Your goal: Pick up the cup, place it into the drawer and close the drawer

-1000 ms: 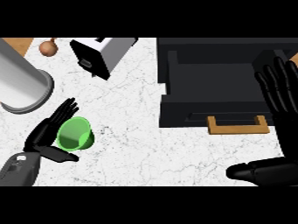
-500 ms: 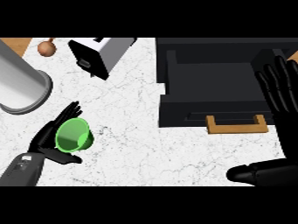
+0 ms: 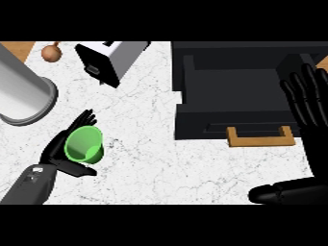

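Observation:
The green cup (image 3: pixel 84 144) stands on the white marble counter (image 3: pixel 152 158) at the lower left, its opening facing up toward me. My left hand (image 3: pixel 61 146) lies against the cup's left side, fingers straight along it and thumb stretched out under its near edge. The black drawer (image 3: pixel 245 91) is pulled open at the upper right, its wooden handle (image 3: pixel 260 139) facing me. My right hand (image 3: pixel 312 101) stays open with fingers up at the right edge, over the drawer's right side.
A large steel cylinder (image 3: pixel 14 91) stands at the far left, just behind the cup. A white and black toaster (image 3: pixel 109 57) sits at the back, with a small brown onion to its left.
My left hand has closed in on the cup from the left, thumb sliding under it. The cup shifted slightly. The right hand has barely moved.

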Robot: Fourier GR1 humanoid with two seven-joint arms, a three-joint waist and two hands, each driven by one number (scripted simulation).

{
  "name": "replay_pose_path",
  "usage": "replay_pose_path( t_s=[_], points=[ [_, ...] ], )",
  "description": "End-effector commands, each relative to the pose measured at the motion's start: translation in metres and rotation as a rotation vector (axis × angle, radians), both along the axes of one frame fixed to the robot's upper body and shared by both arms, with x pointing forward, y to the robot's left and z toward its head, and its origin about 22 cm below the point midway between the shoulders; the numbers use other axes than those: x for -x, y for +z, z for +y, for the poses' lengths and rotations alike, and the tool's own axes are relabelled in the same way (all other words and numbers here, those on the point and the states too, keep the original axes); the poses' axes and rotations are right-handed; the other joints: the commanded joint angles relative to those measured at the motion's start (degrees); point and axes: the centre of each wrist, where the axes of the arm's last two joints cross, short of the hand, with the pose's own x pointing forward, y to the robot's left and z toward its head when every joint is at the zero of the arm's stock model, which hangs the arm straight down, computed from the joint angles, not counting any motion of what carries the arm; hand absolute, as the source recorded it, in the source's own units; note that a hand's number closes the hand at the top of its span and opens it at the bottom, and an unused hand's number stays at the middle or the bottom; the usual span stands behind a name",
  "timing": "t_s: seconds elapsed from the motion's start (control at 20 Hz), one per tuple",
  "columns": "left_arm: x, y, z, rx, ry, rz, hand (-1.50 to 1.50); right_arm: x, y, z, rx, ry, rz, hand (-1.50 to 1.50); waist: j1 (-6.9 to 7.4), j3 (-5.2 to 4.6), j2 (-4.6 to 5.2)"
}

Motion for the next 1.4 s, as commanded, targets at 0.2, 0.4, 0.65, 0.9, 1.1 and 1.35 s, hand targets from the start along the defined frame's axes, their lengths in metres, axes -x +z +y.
replay_pose_path(
  t_s=[0.2,0.4,0.65,0.9,1.1,1.35],
  points=[
    [0.000,-0.003,-0.001,0.233,-0.125,-0.001,-1.50,-0.008,0.013,-0.006,-0.002,-0.003,0.009,-1.50,0.09,-0.07,0.19],
    [-0.007,0.007,0.007,0.286,-0.189,0.030,-1.50,0.003,0.006,-0.001,0.016,0.003,0.000,-1.50,0.21,0.01,-0.16],
    [0.000,-0.012,-0.036,0.343,-0.225,0.039,1.50,-0.006,0.012,-0.006,0.001,-0.008,0.000,-1.50,0.17,-0.06,0.12],
    [-0.009,0.002,-0.022,0.360,-0.187,-0.065,1.50,-0.001,0.004,-0.003,-0.002,0.002,0.007,-1.50,0.17,-0.04,0.10],
    [0.004,-0.012,-0.034,0.335,0.046,-0.169,1.50,0.001,0.000,-0.016,0.006,-0.024,0.006,-1.50,0.68,0.04,-0.11],
    [0.023,-0.020,-0.013,0.253,0.553,-0.253,1.50,0.013,0.000,-0.021,0.001,-0.044,0.010,-1.50,1.16,0.13,-0.45]
  ],
)
